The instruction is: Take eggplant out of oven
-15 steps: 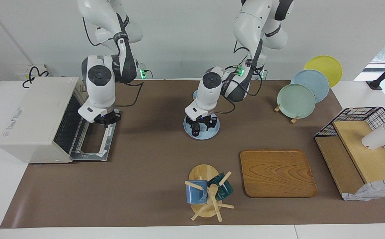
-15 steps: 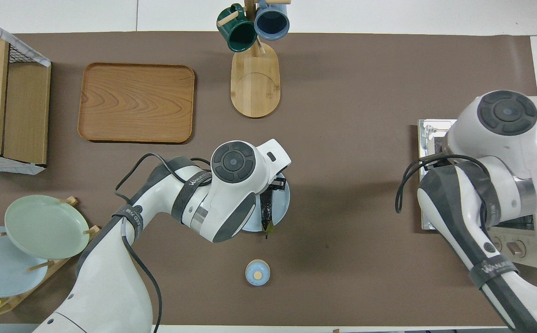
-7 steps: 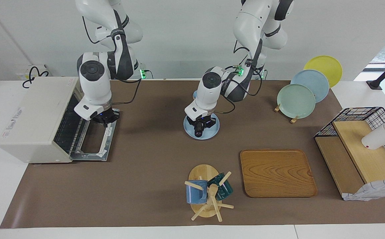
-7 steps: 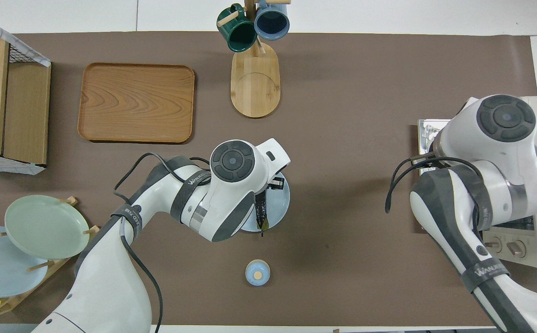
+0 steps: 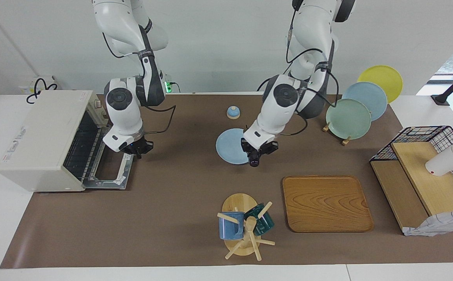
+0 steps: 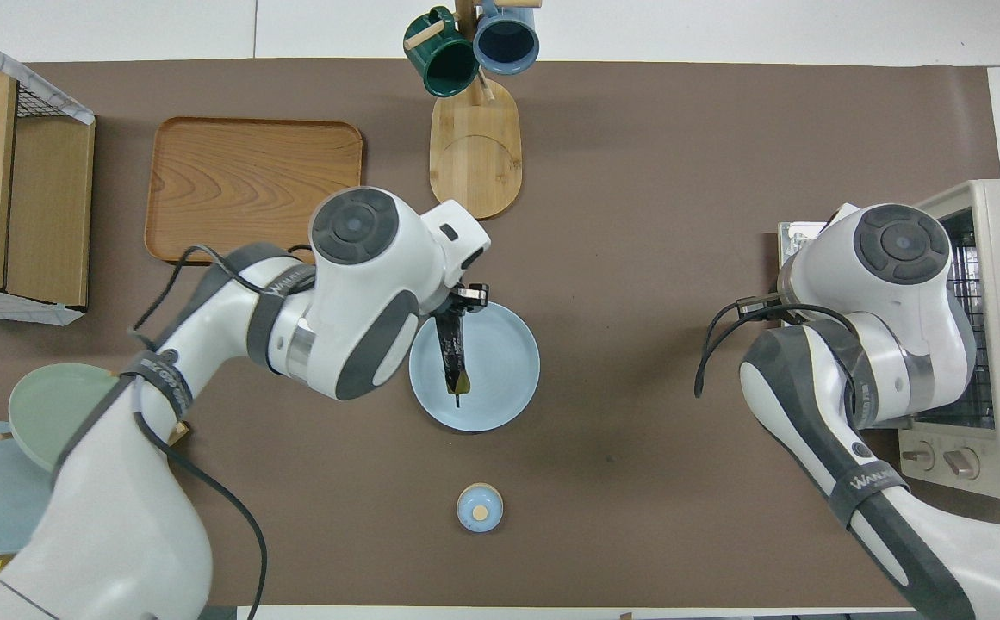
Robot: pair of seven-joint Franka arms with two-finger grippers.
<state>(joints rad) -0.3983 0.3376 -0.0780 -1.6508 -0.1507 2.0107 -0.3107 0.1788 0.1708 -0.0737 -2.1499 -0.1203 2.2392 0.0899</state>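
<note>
The eggplant is dark and slender, with its green stem end pointing toward the robots. It hangs from my left gripper, which is shut on its other end, over the light blue plate. In the facing view this gripper is raised above the plate, at the plate's edge toward the left arm's end. The off-white oven stands at the right arm's end with its door folded down flat. My right gripper hovers at the door's outer edge. In the overhead view the arm hides it.
A wooden tray and a mug rack lie farther from the robots than the plate. A small blue lid sits nearer to them. A plate rack and a wire basket stand at the left arm's end.
My left gripper has risen with the eggplant and moved off the plate's middle toward the wooden tray. My right gripper has drawn away from the oven's opening along the door.
</note>
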